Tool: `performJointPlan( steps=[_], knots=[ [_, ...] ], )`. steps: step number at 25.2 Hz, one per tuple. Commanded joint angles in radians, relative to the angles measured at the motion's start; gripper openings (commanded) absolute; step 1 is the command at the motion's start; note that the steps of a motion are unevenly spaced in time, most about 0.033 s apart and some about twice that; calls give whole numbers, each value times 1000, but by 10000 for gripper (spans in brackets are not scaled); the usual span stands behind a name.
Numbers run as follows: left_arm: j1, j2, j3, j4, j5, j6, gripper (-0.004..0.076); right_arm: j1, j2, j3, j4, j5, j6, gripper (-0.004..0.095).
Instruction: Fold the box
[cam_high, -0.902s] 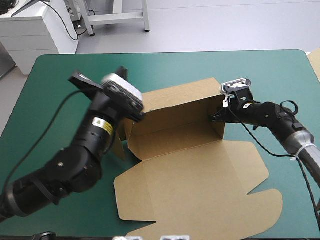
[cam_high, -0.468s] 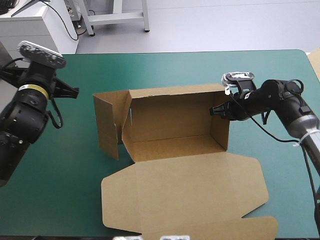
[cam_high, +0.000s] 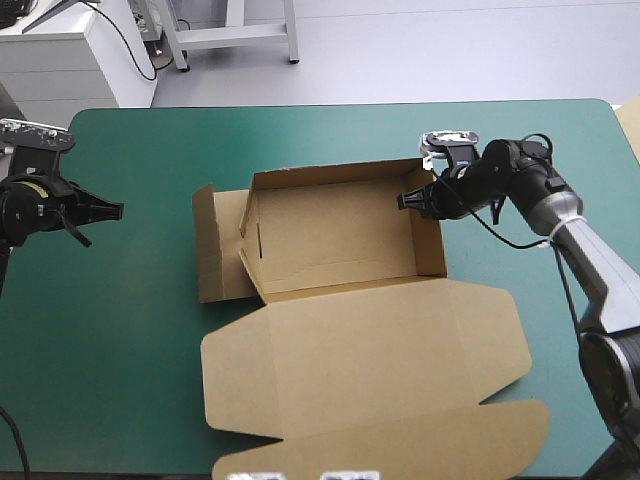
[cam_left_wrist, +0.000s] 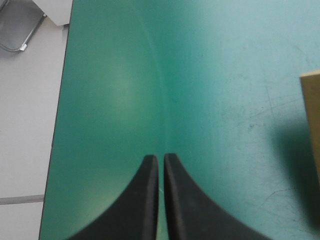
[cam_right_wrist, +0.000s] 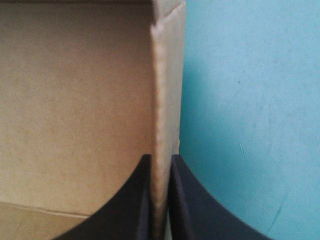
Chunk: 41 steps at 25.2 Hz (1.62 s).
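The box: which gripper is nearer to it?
Right. The right gripper is shut on the right wall of the box. The left gripper, shut and empty, hangs over the teal-green cover beyond the box's left side, apart from it.

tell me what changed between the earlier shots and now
The left gripper pulled away from the left end of the box out to the left edge of the teal-green cover, where it hangs shut. The box turned slightly; its left flap, earlier behind that arm, shows splayed outward. The right gripper stayed shut on the right wall.
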<state>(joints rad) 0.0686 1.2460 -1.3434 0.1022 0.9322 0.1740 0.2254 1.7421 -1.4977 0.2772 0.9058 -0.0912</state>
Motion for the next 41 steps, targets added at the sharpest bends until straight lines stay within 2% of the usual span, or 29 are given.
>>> performJointPlan(
  steps=[1, 5, 7, 14, 19, 26, 33, 35, 36, 37, 39, 41],
  knots=[
    [3, -20, -30, -30, -46, 15, 16, 21, 15, -43, -47, -18, 11, 194],
    [3, -11, -30, -30, -35, 15, 15, 30, 25, -106, -77, -52, 9, 371],
    [3, -7, -30, -26, -21, 18, 15, 30, 23, -155, -108, -34, 7, 403],
    [3, 4, -30, -28, -2, 36, 15, 28, 23, -387, -218, 190, 6, 402],
    [3, 4, -30, -30, -4, 36, 15, 24, 25, -448, -227, 340, 22, 389],
    [1, 4, -30, -123, 17, 28, 15, 24, 101, -383, -107, 330, 29, 389],
    [1, 4, -30, -127, 100, 28, 11, 24, 236, -383, -81, 339, 61, 388],
    [1, 4, -30, -125, 102, 28, 12, 24, 251, -383, -47, 339, 39, 351],
    [1, 4, -30, -125, 102, 28, 12, 26, 253, -383, -41, 339, 37, 289],
    [1, 4, -30, -125, 102, 28, 12, 28, 253, -383, -41, 337, 37, 212],
    [1, 10, -30, -130, 99, 28, 12, 30, 251, -383, -49, 327, 37, -22],
    [1, 23, -30, -133, 96, 8, 12, 29, 239, -383, -57, 319, 39, -10]
  ],
)
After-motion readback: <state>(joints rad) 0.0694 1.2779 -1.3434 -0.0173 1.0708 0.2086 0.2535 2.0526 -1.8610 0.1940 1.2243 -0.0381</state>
